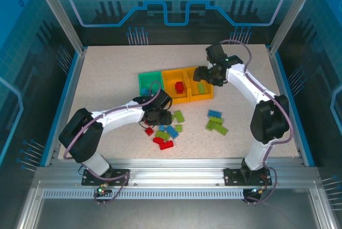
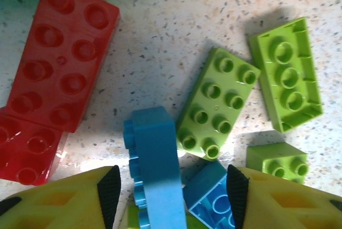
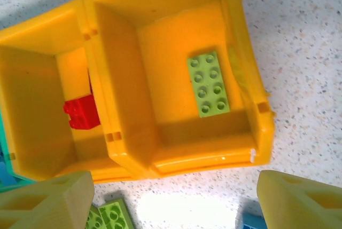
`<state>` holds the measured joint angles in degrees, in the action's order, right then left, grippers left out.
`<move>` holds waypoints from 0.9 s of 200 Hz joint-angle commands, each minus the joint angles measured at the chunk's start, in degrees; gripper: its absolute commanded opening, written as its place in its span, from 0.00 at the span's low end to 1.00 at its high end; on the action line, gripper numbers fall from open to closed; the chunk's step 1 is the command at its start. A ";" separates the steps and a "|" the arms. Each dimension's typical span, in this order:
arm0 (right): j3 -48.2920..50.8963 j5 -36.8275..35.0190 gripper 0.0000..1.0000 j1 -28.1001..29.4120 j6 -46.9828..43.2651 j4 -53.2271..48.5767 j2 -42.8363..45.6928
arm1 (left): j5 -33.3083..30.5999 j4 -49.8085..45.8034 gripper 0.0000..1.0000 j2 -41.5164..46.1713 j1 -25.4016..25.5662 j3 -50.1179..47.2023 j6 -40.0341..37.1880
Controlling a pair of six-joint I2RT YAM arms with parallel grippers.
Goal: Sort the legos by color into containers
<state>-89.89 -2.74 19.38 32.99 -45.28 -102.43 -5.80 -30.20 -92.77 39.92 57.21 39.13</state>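
**Left, nearest**
- My left gripper [image 2: 172, 189] sits low over the loose pile on the table [image 2: 160, 21]. The jaws are partly closed but hold nothing.
- One pad [image 2: 109, 189] is just beside a blue brick [image 2: 154, 154] that stands on its edge. The other pad is clear of it on the opposite side.
- A second blue brick [image 2: 211, 199] lies flat in that gap.
- Risk: closing catches both bricks, they wedge crooked, and one falls on the lift.
- Risk: the flat brick gets pushed and tips the upright one over.
- The upright brick's studs face the near pad, so contact is uneven and it could twist out.

**Pile, just beyond**
- A lime brick [image 2: 216, 103] lies close against the blue one. I cannot tell whether they touch. It may be dragged along.
- The red bricks [image 2: 61, 58] lie off to the side, out of the way.

**Bins, farther**
- The middle bin [image 3: 32, 101] holds a red brick [image 3: 83, 112].
- The right-hand bin [image 3: 254, 85] holds a lime plate [image 3: 208, 85].
- I judge that blue belongs in the green bin [image 1: 147, 79]. A loose hold could drop it short, or into the neighbouring bin.

**Right, farthest**
- My right gripper [image 3: 171, 207] hangs over the back half of the right-hand bin, jaws wide and empty.
- Risk: coming down here clips the rim and shoves the whole joined row.
- Risk: both arms crowd each other at the bins.
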 commanded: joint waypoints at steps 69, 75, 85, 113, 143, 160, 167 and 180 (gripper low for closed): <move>9.53 -2.40 0.82 -3.14 0.31 0.30 8.00 | -2.02 -3.10 0.46 -5.32 0.48 4.17 0.51; 9.85 -2.82 0.82 -3.12 0.07 0.07 8.24 | -1.93 -3.12 0.46 -5.66 0.43 4.33 0.42; 10.40 -3.19 0.82 -3.33 -0.35 -0.22 8.54 | -1.85 -3.05 0.45 -6.19 0.50 4.36 0.42; 12.14 -4.13 0.83 -4.23 -0.23 -1.62 9.00 | -1.99 -2.93 0.40 -7.14 0.45 4.61 0.25; 14.43 -5.71 0.87 -4.79 2.01 -3.41 8.88 | -2.18 -2.96 0.32 -7.45 0.47 4.32 0.07; 15.95 -5.18 0.88 -4.70 2.66 -3.16 8.57 | -2.61 -3.01 0.29 -7.10 0.48 4.23 -0.02; 16.51 -4.92 0.88 -4.69 2.91 -2.85 8.61 | -2.79 -3.11 0.27 -6.86 0.42 4.31 -0.13; 17.56 -4.50 0.88 -4.70 3.39 -2.30 8.83 | -3.28 -3.37 0.25 -6.33 0.46 4.40 -0.35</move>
<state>-74.13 -7.09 15.20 34.61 -46.70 -94.61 -7.53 -31.70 -99.70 39.99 60.45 39.00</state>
